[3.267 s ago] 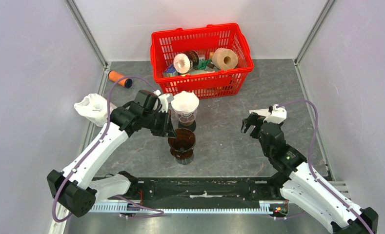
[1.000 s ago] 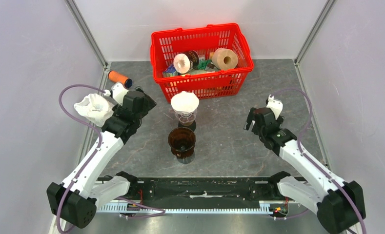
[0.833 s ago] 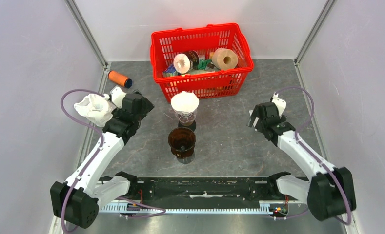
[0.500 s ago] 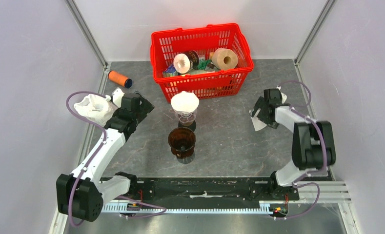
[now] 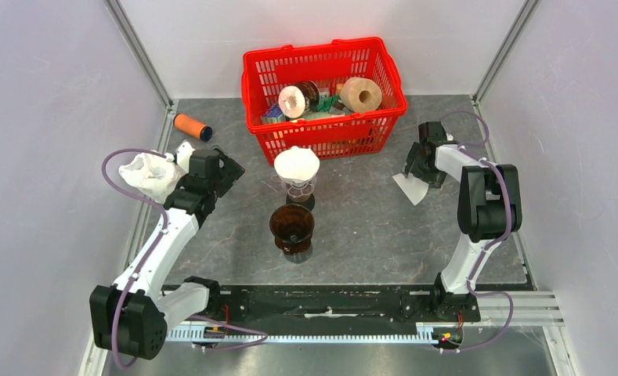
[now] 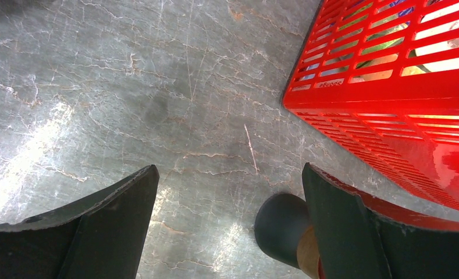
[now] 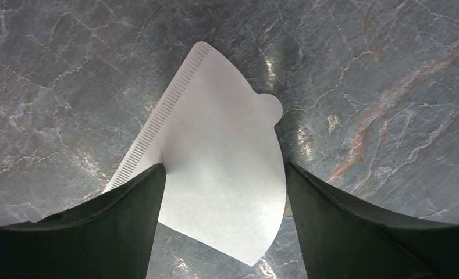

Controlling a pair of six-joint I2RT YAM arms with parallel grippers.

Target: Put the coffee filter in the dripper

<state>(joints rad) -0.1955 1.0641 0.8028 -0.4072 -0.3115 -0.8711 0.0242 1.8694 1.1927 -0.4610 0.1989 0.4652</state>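
Paper-white, the filter (image 7: 215, 151) lies flat on the grey table (image 7: 52, 70), over on the right side and well apart from the two drippers in the middle. The right gripper (image 7: 222, 168) is down over it, jaws apart, a finger on either side of the sheet and one of them at its ribbed edge. The brown dripper (image 5: 292, 227) stands nearest the arms. Just behind it, the clear dripper (image 5: 297, 189) holds a white cone (image 5: 296, 164). The left gripper (image 6: 230, 168) hangs over bare table beside the red basket (image 6: 390, 99), jaws wide, nothing between them. A white cloth (image 5: 149, 174) lies just to its left.
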